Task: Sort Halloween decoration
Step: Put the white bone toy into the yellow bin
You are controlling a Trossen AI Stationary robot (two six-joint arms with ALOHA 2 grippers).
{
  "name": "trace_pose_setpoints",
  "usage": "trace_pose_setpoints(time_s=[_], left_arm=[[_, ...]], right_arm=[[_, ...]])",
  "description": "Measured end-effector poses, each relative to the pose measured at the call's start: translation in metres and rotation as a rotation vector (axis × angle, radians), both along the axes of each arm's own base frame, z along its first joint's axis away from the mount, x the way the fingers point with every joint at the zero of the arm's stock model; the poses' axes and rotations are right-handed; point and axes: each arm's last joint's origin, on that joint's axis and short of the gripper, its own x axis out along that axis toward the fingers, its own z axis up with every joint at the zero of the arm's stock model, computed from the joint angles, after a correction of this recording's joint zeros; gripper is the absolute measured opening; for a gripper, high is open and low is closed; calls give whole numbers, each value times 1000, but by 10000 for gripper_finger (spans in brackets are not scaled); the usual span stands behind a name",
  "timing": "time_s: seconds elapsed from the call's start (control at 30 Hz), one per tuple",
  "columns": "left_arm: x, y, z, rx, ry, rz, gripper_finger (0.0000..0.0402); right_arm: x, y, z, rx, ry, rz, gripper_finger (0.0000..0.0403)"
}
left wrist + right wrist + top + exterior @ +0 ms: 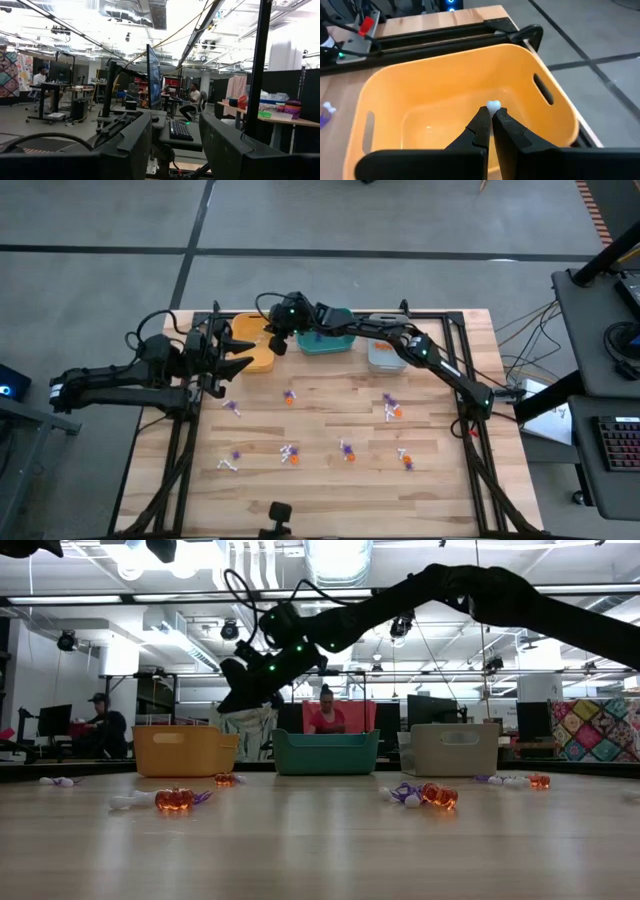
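Observation:
Halloween decoration lies scattered on the wooden table: tiny orange, purple and white trinkets (290, 397) (392, 408) (175, 799). My right gripper (491, 116) reaches across the far side of the table and hovers over the yellow bin (470, 75), shut on a small white trinket (493, 106). The yellow bin looks bare inside. My left gripper (240, 350) waits open at the table's left, beside the yellow bin (258, 360), tipped upward toward the room. Nothing sits between its fingers (130, 145). My right gripper pinches the white trinket (493, 105) between the very ends of its two fingers. Only a small rounded bit pokes out past the tips. The fingers slant downward, coming from the table's right. The trinket is lifted clear, above the inside of the yellow bin.
A teal bin (325, 342) and a grey bin (382, 356) stand to the right of the yellow one along the far edge. A black frame (180, 430) borders the table. People sit at desks in the room beyond (327, 710).

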Motion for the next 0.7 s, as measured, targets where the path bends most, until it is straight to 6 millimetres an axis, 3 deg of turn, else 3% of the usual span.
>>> trace_pose_setpoints(time_s=[0.47, 0.7], left_arm=[[0, 0, 0, 0, 1, 1, 148], [0, 0, 0, 0, 3, 2, 148]], right_arm=[[8, 19, -20, 54, 56, 21, 11], [12, 28, -20, 56, 51, 35, 63]])
